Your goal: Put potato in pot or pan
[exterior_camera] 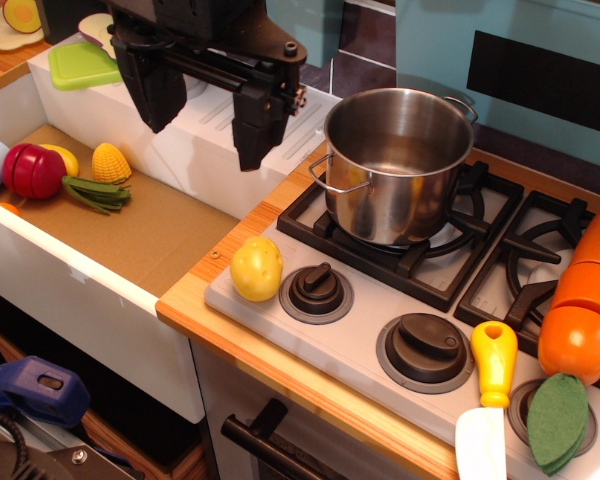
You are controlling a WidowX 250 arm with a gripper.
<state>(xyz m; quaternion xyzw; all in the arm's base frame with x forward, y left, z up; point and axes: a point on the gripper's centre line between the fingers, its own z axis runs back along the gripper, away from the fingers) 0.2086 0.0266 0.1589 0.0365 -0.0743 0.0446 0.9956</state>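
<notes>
The pale-yellow potato (256, 268) lies on the grey stove front, just left of the leftmost black knob (316, 291). The shiny steel pot (398, 165) stands empty on the left rear burner, up and to the right of the potato. My black gripper (205, 120) hangs above the sink's right wall, up and left of the potato and well above it. Its two fingers are spread apart with nothing between them.
In the sink (130, 235) lie a ridged corn (111, 163) with green leaves and a red-and-yellow toy (35, 170). A yellow-handled knife (492, 385) and an orange carrot (585, 305) lie on the stove's right side. A green cutting board sits behind the sink.
</notes>
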